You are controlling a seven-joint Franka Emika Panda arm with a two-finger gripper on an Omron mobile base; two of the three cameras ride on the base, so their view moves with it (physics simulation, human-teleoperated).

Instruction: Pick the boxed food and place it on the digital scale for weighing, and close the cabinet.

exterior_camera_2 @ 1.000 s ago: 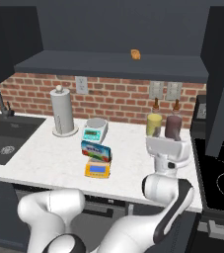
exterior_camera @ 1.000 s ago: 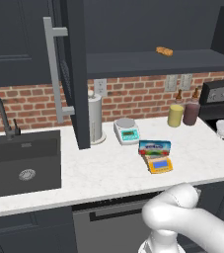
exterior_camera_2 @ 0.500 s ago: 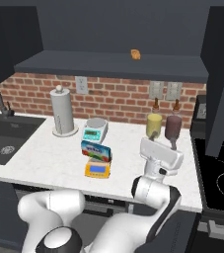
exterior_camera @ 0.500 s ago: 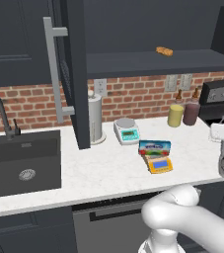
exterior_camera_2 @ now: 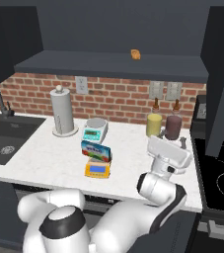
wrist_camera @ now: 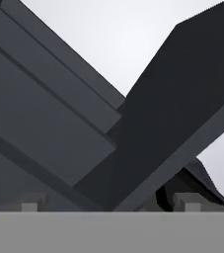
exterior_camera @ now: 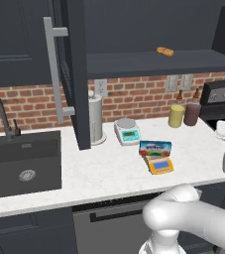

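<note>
Boxed food (exterior_camera: 155, 147) stands on the digital scale (exterior_camera: 160, 165), mid-desk (exterior_camera: 99, 173), we see from the left. From the right, cabinet (exterior_camera_2: 222, 74) door hangs open (far right). Hand view: our gripper (wrist_camera: 111, 205) tips sit wide apart, empty.

no readable text anywhere; boxed food (exterior_camera: 155, 148) has a white label band with red and green pictures, print too blurred to read; digital scale (exterior_camera: 160, 165) blue display panel shows no legible digits; white-and-teal scale (exterior_camera: 127, 132) display also unreadable
</note>
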